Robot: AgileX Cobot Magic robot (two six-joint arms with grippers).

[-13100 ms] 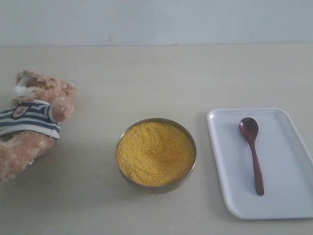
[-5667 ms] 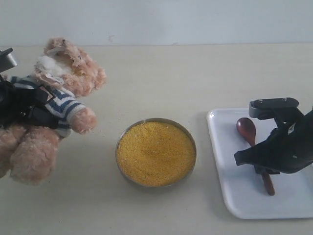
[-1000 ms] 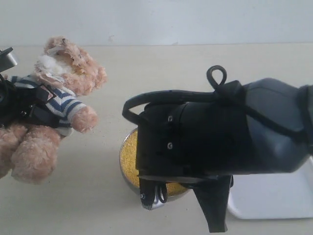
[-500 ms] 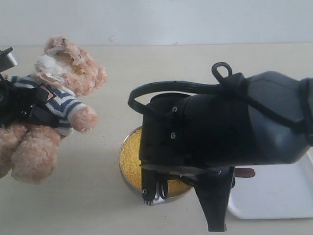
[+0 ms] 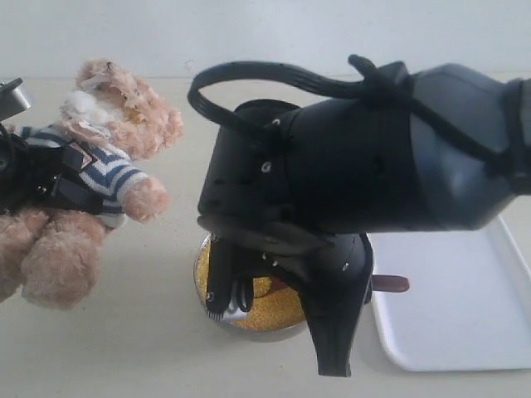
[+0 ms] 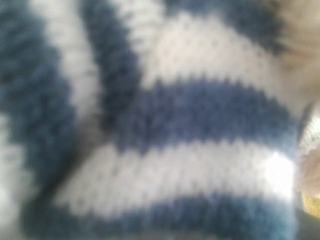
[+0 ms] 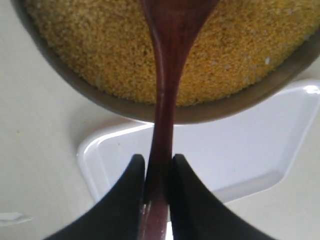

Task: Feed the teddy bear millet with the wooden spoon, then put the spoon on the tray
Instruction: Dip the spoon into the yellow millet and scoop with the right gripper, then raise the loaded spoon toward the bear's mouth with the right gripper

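Observation:
The teddy bear [image 5: 99, 141] is held upright at the left, with my left gripper [image 5: 37, 178] shut round its striped torso; the left wrist view shows only the shirt [image 6: 165, 150]. My right gripper [image 7: 157, 167] is shut on the wooden spoon's handle [image 7: 162, 115]. The spoon's round end [image 7: 175, 17] reaches over the millet [image 7: 100, 50] in the metal bowl [image 7: 210, 112], cut off by the frame edge. In the exterior view my right arm hides most of the bowl [image 5: 249, 319]. The handle's end [image 5: 390, 283] sticks out toward the white tray [image 5: 465, 315].
My bulky right arm [image 5: 373, 157] and its looped cable [image 5: 249, 75] span the middle of the table. The tray's corner [image 7: 100, 150] lies just beside the bowl. A wall runs behind the table's far edge [image 5: 274, 37].
My right arm has come down and swung left, toward the bear's side, carrying the spoon over the bowl. The bear and my left arm have moved too, the bear now held upright.

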